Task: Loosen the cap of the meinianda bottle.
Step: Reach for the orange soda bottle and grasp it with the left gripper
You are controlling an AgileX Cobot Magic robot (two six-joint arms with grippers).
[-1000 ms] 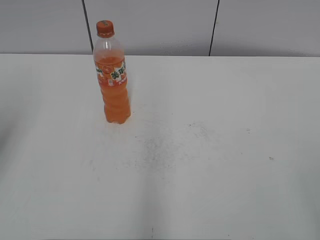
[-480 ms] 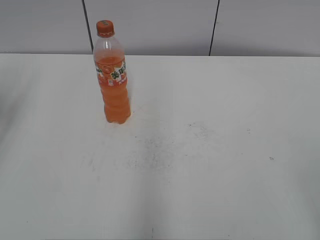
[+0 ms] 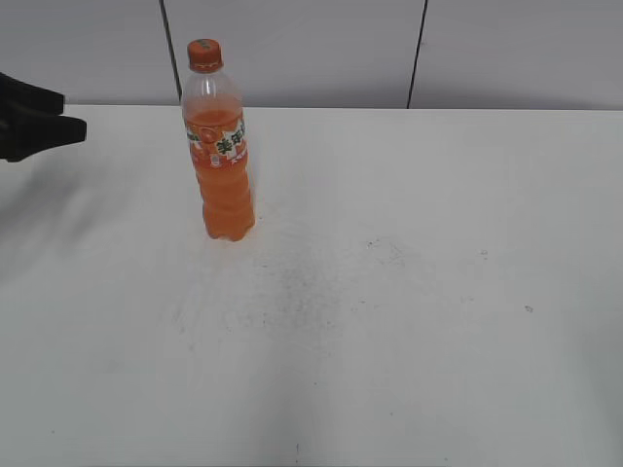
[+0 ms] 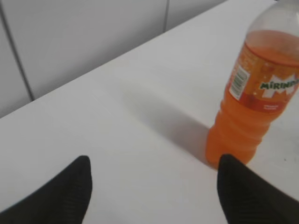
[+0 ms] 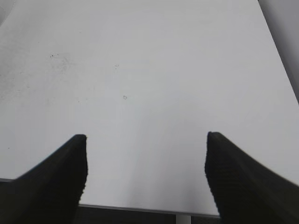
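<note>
The meinianda bottle (image 3: 219, 156) stood upright toward the table's (image 3: 409, 292) far left, its cap (image 3: 204, 54) on, with broad bare tabletop to its right and front. The left gripper (image 3: 60, 117) hung at the exterior view's left edge, its arm cut off; half a second before it was not in view. Its jaws stood wide apart, empty, the bottle (image 4: 254, 98) just beyond. The right gripper (image 5: 145, 140) also gaped empty near the table's edge.

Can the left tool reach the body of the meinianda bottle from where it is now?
Probably yes. The left tool is open, and only bare table lies between it and the upright meinianda bottle. Nothing blocks the way.
</note>
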